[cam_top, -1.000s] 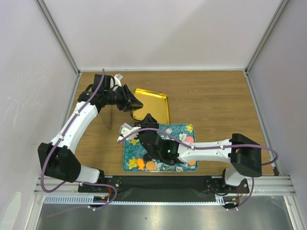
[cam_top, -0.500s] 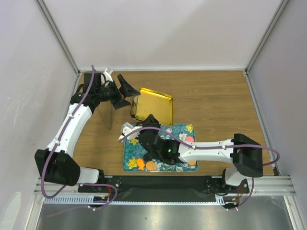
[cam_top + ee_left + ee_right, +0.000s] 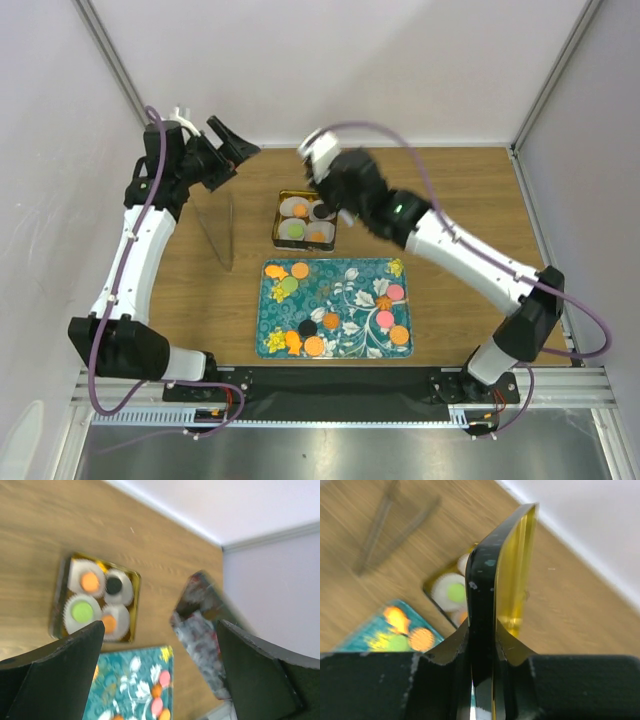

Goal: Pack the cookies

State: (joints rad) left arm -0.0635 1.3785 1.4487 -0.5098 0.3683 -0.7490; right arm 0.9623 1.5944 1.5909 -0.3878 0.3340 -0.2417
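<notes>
Tin point(image 3: 279, 215) holds four cookies point(image 3: 291, 229), lid point(image 3: 512, 570) not on.
Right pincer point(image 3: 481, 640) clamps the lid; left pincer point(image 3: 238, 158) gapes; more cover the tray point(image 3: 350, 275).

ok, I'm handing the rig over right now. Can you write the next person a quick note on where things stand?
Left gripper: open, empty, raised over the table's far left corner.
Right gripper: shut on the tin lid, held on edge by the tin's far side.
Tin: open, four white cups, each holding one of the cookies: orange, black, green, orange.
Floral tray: more cookies lie loose on it.
Done: all four cups filled.
Left: probably lid onto the tin; where the loose ones go, I cannot tell.
</notes>
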